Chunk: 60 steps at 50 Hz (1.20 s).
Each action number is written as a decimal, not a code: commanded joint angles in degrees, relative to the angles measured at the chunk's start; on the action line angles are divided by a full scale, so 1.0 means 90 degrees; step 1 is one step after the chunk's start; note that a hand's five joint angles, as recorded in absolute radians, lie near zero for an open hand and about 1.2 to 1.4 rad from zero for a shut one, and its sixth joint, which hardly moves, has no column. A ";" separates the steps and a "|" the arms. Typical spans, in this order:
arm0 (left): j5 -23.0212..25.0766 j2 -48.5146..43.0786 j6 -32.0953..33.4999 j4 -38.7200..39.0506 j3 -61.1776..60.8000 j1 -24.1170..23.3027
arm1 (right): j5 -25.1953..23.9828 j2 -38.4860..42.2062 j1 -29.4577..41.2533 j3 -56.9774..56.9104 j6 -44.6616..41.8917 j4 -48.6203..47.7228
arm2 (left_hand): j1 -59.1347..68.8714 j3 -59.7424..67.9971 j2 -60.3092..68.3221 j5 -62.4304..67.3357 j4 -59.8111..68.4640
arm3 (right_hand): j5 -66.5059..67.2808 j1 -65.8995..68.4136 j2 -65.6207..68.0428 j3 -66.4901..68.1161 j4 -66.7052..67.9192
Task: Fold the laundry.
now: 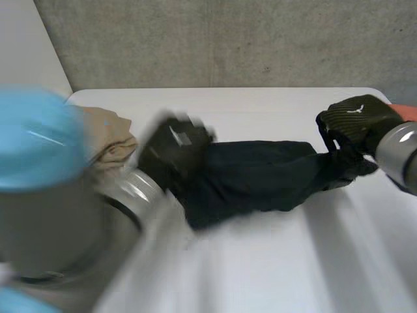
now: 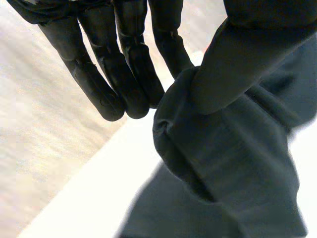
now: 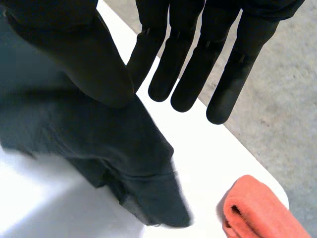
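A dark garment [image 1: 260, 176] is held up, stretched out lengthways above the middle of the white table [image 1: 280, 261]. My left hand [image 1: 172, 153] is at its left end. In the left wrist view a fold of the garment [image 2: 237, 163] bulges up between the thumb and the straight fingers [image 2: 124, 74], pinched there. My right hand [image 1: 355, 120] is at the garment's right end. Its thumb lies on the cloth [image 3: 99, 134] and the fingers [image 3: 198, 64] reach straight past the edge, nipping the end.
A folded beige cloth [image 1: 107, 140] sits at the table's left, just behind my left arm. An orange folded cloth [image 3: 257, 210] lies near the far right corner, beside my right hand. A grey wall [image 1: 228, 39] stands behind the table.
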 commanded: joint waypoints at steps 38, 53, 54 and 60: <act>0.0557 -0.2069 0.0038 -0.0751 0.2093 0.1589 | 0.1606 0.1009 0.1290 0.0124 0.2058 0.1299 | 0.1675 0.1345 0.1294 0.1394 0.1290 | -0.4600 -0.4320 -0.4639 -0.4722 -0.4765; 0.0557 -0.2108 -0.0001 -0.0595 0.2014 0.1756 | 0.1701 0.0575 0.2355 0.2823 0.3495 -0.0846 | 0.1675 0.1345 0.1294 0.1394 0.1290 | -0.4843 -0.4563 -0.4882 -0.4965 -0.5008; 0.0567 -0.2098 -0.0011 -0.0604 0.2005 0.1756 | 0.1760 0.0673 0.2405 0.2834 0.3545 -0.0975 | 0.1675 0.1345 0.1294 0.1394 0.1290 | -0.4806 -0.4526 -0.4845 -0.4928 -0.4971; 0.0576 -0.1894 -0.0069 -0.0750 0.1839 0.1756 | 0.2608 0.1172 0.2659 0.2630 0.3614 -0.1912 | 0.1675 0.1345 0.1294 0.1394 0.1290 | 0.1437 0.1717 0.1398 0.1315 0.1271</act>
